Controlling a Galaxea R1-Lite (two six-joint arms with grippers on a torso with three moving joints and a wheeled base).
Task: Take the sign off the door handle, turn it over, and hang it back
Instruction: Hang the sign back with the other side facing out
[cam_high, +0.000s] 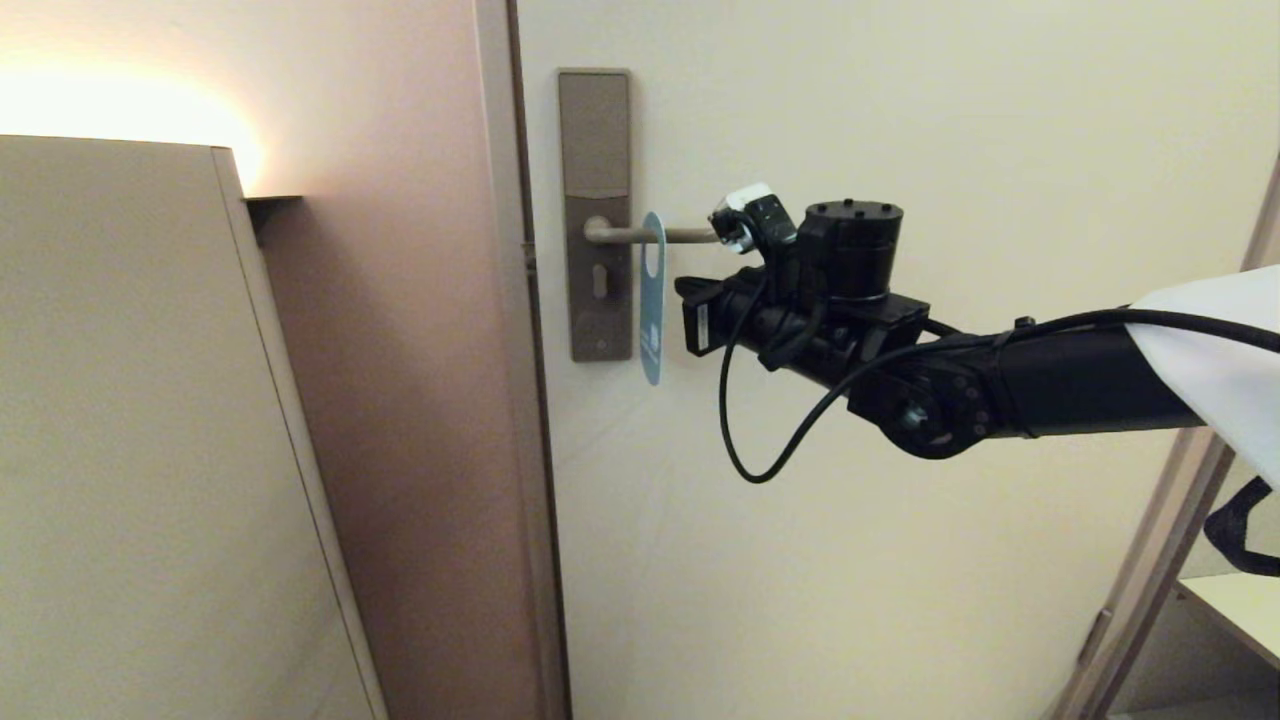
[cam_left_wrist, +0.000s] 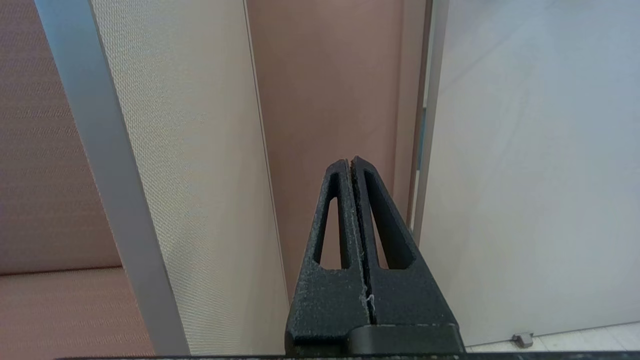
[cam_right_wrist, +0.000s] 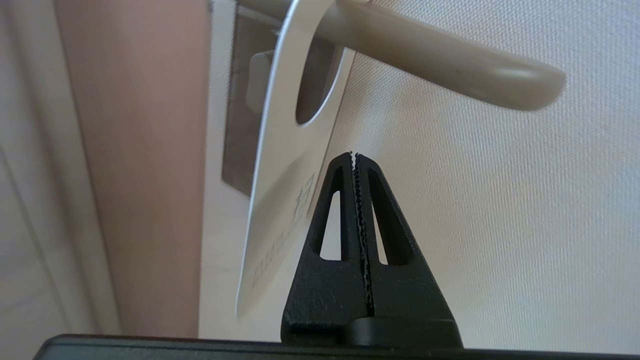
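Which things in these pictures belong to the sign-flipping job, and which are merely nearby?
Job: sign, hanging on the door handle; right gripper, shut, its tips at the sign's edge.
Nearby: lock plate; beige cabinet; left gripper, shut, parked.

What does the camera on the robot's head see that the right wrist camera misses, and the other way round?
Only the head view shows the whole right arm reaching in, the tall lock plate top to bottom, the beige cabinet on the left, and the sign's blue face.

Only the right wrist view shows the right end effector shut, empty, beside the sign's edge, and the sign's white face with grey lettering.

Both show the sign hanging by its hole on the door handle, and the door.
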